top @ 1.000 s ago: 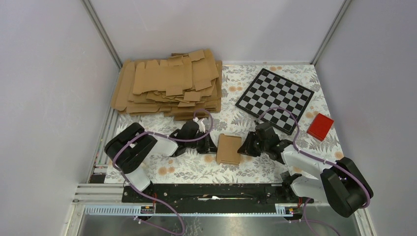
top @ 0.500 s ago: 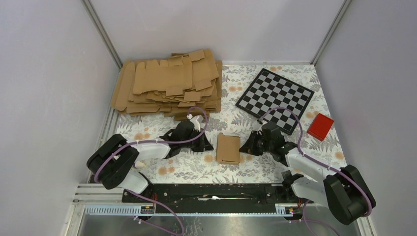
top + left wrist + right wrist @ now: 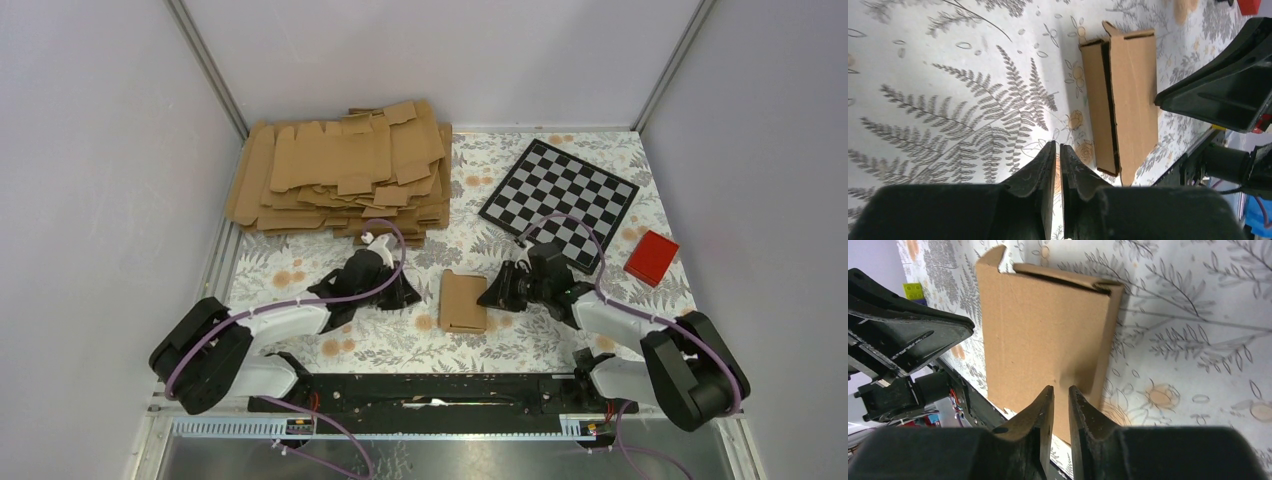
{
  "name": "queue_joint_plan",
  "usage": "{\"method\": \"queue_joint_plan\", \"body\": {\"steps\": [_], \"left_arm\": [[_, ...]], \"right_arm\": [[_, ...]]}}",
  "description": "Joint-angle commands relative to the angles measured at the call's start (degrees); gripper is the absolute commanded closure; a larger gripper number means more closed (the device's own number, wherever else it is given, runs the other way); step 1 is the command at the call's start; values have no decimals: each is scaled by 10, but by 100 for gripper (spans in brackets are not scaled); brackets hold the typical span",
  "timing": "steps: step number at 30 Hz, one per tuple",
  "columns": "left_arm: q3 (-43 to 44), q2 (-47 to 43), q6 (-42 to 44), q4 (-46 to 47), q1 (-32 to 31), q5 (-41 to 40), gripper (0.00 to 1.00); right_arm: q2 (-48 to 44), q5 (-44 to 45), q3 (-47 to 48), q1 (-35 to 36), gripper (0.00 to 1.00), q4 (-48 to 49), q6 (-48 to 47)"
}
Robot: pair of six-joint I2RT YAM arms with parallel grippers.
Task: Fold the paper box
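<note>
The paper box (image 3: 463, 302) is a small brown folded cardboard piece lying flat on the floral mat between my two grippers. My left gripper (image 3: 405, 294) hovers low over the mat just left of it, jaws nearly closed and empty. In the left wrist view the fingertips (image 3: 1058, 146) stand apart from the box (image 3: 1128, 95). My right gripper (image 3: 492, 292) is at the box's right edge, jaws nearly closed with nothing between them. In the right wrist view its tips (image 3: 1060, 389) hover at the box's (image 3: 1043, 325) near edge; contact cannot be told.
A big pile of flat brown cardboard blanks (image 3: 340, 170) lies at the back left. A checkerboard (image 3: 558, 203) lies at the back right, and a small red block (image 3: 652, 257) sits near the right wall. Grey walls enclose the mat.
My left gripper has drawn back a little to the left, away from the box. My right gripper has edged closer to the box's right side. The box has barely moved.
</note>
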Motion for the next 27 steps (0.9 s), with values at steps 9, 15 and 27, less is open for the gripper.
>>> {"method": "queue_joint_plan", "body": {"steps": [9, 15, 27], "left_arm": [[-56, -92, -37, -42, 75, -72, 87], [-78, -176, -36, -71, 79, -97, 81], [-85, -139, -49, -36, 91, -34, 47]], "right_arm": [[127, -74, 105, -3, 67, 127, 21], [86, -37, 110, -3, 31, 67, -33], [-33, 42, 50, -6, 13, -18, -61]]}}
